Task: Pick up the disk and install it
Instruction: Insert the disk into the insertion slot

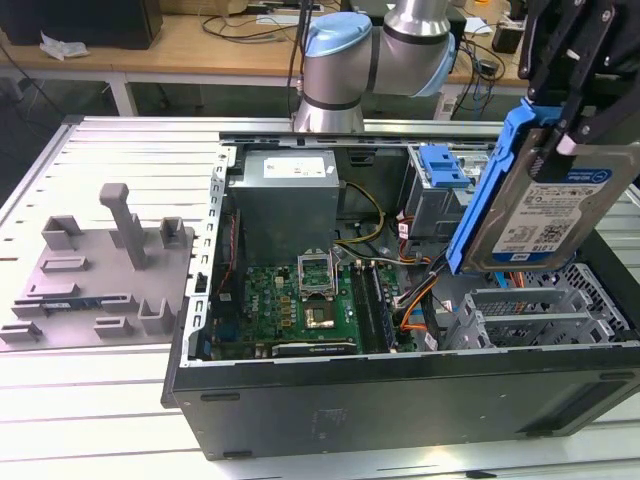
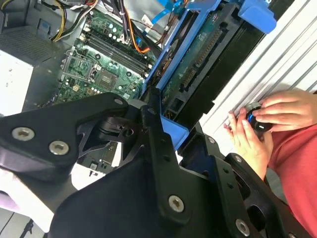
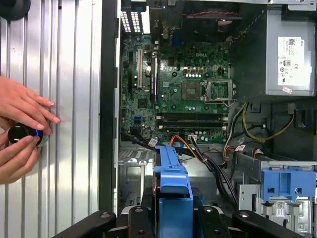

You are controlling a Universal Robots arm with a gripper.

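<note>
With hand [image 1: 572, 125] clamped on disk [image 1: 545, 215], hovering above computer case [image 1: 400, 400], mid-install; likely needing alignment with drive cage [image 1: 530, 320] below.

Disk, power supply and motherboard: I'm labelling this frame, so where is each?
disk [image 1: 545, 212], exterior view, on its printed label.
power supply [image 1: 288, 212], exterior view, on its grey metal side.
motherboard [image 3: 171, 99], first wrist view, on the green board beside the processor socket.
</note>
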